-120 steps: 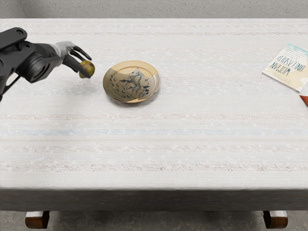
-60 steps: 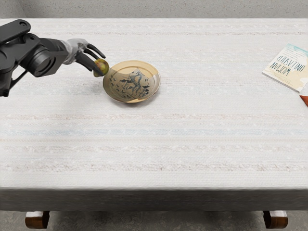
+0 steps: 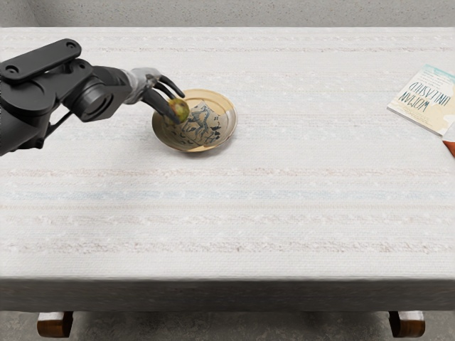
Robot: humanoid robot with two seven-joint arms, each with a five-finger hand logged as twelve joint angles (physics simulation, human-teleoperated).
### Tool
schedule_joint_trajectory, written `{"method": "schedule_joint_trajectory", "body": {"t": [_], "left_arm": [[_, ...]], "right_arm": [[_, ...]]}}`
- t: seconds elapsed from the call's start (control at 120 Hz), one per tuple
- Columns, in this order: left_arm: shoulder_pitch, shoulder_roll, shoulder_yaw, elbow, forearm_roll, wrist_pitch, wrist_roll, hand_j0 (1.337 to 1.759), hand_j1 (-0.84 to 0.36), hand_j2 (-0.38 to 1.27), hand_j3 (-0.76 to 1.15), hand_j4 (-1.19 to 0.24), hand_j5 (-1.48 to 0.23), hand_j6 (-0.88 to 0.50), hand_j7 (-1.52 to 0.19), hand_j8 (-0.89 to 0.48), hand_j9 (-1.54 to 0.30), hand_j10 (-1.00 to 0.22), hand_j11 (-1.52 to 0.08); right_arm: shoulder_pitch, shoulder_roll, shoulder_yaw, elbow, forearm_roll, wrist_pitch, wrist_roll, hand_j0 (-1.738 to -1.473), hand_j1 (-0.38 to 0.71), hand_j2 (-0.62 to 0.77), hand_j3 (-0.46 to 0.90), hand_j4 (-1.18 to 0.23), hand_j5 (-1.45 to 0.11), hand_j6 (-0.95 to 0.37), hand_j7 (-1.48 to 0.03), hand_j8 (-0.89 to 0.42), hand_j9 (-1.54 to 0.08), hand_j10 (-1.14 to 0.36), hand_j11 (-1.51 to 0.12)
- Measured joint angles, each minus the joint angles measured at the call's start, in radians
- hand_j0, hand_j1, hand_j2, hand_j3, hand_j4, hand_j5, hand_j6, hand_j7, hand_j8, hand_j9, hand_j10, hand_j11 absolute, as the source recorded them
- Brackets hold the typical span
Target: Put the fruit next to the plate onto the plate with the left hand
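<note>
A small yellow-green fruit (image 3: 178, 109) is held in the fingers of my left hand (image 3: 168, 100), whose arm comes in from the left edge. The hand hovers over the left part of the tan plate (image 3: 213, 131) with a dark painted pattern, which rests on the pale tablecloth. The fruit appears just above the plate's inner surface; I cannot tell whether it touches. The right arm does not show.
A book (image 3: 424, 97) with a white and teal cover lies at the right edge of the table, with a small red object (image 3: 450, 148) just below it. The table's front edge runs across the lower part of the view.
My left hand has carried the fruit to the right, from beside the plate's left rim to over the plate. The arm reaches further into view.
</note>
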Motion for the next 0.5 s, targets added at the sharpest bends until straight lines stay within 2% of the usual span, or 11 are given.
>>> {"method": "schedule_joint_trajectory", "body": {"t": [0.133, 0.3, 0.392, 0.5], "left_arm": [[0.006, -0.015, -0.036, 0.001, -0.022, 0.001, -0.004, 1.658, -0.01, 0.19, 0.0, -0.32, -0.43, -0.26, -0.43, -0.27, -0.43, -0.33, -0.43], [0.023, 0.037, -0.113, 0.001, -0.16, -0.008, -0.005, 1.658, 0.15, 0.09, 0.0, -0.17, -0.23, -0.15, -0.23, -0.15, -0.23, -0.18, -0.23], [0.044, 0.144, -0.137, 0.002, -0.271, -0.145, -0.005, 1.658, 0.2, 0.06, 0.0, -0.13, -0.17, -0.11, -0.17, -0.12, -0.17, -0.13, -0.17], [0.132, 0.226, -0.21, 0.004, -0.371, -0.354, -0.005, 1.658, 0.24, 0.04, 0.0, -0.1, -0.13, -0.09, -0.13, -0.09, -0.13, -0.1, -0.13]], "right_arm": [[0.0, 0.0, 0.0, 0.0, 0.0, 0.0, 0.0, -1.658, -0.35, 0.0, 0.0, 0.0, 0.0, 0.0, 0.0, 0.0, 0.0, 0.0, 0.0], [0.0, 0.0, 0.0, 0.0, 0.0, 0.0, 0.0, -1.658, -0.35, 0.0, 0.0, 0.0, 0.0, 0.0, 0.0, 0.0, 0.0, 0.0, 0.0], [0.0, 0.0, 0.0, 0.0, 0.0, 0.0, 0.0, -1.658, -0.35, 0.0, 0.0, 0.0, 0.0, 0.0, 0.0, 0.0, 0.0, 0.0, 0.0], [0.0, 0.0, 0.0, 0.0, 0.0, 0.0, 0.0, -1.658, -0.35, 0.0, 0.0, 0.0, 0.0, 0.0, 0.0, 0.0, 0.0, 0.0, 0.0]]}}
